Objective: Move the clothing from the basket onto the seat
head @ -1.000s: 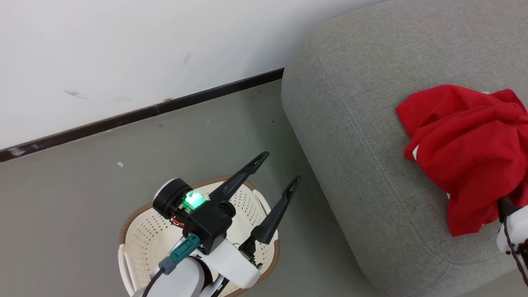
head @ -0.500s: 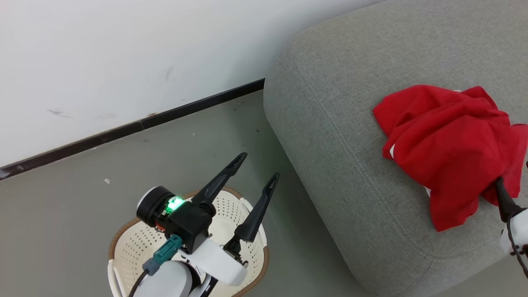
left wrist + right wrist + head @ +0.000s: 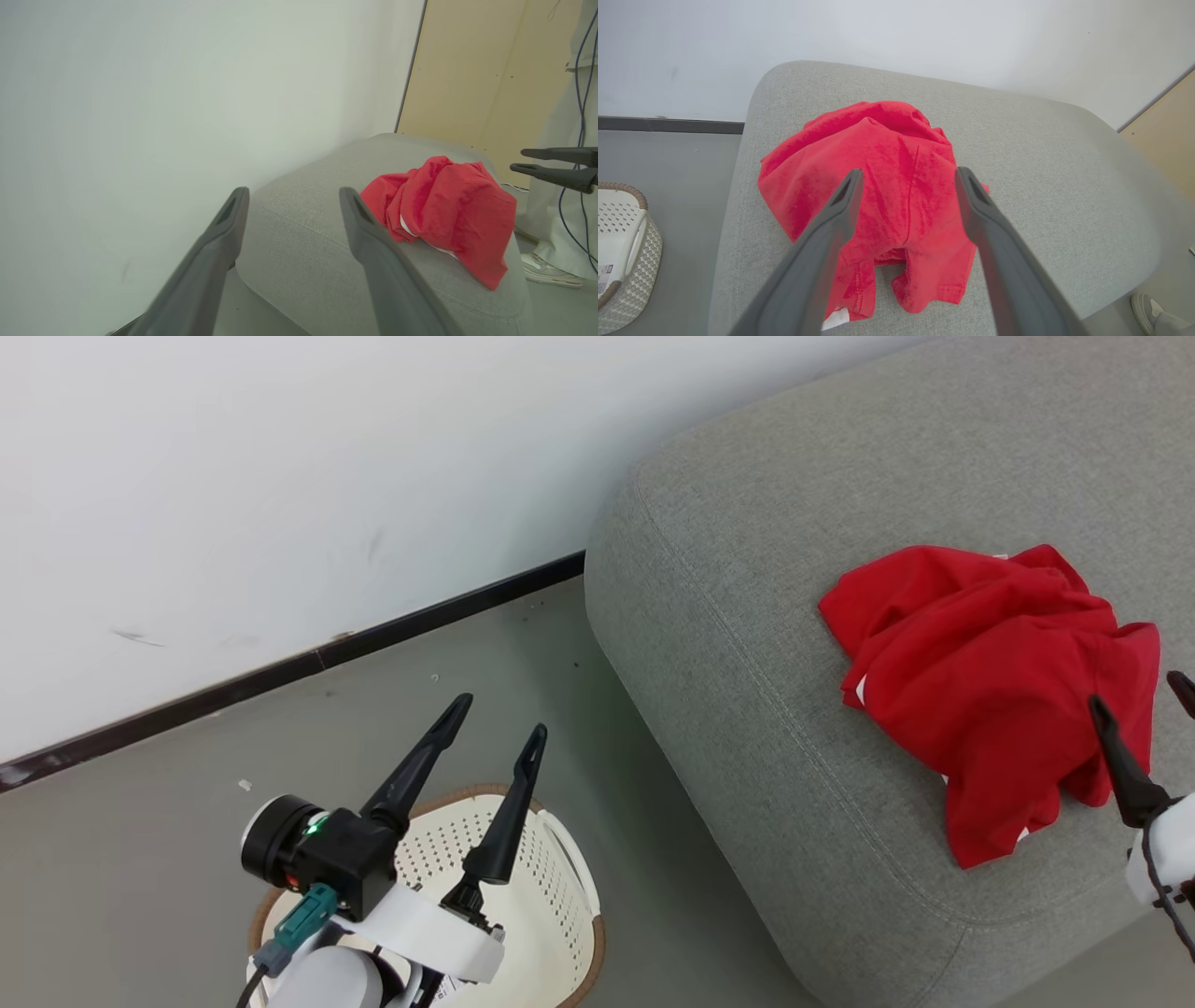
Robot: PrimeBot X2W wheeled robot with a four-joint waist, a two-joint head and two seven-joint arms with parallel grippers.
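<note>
Head view showed the clothing (image 3: 980,691) heaped on the seat (image 3: 747,644), right gripper (image 3: 1139,693) wide open and empty beside it, left gripper (image 3: 499,717) likewise over the basket (image 3: 551,896), seemingly poised for more.

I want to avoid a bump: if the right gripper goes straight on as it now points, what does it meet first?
Probably the clothing, heaped on the seat: in the right wrist view it lies straight ahead of the open right gripper. The gap to it is unclear.
</note>
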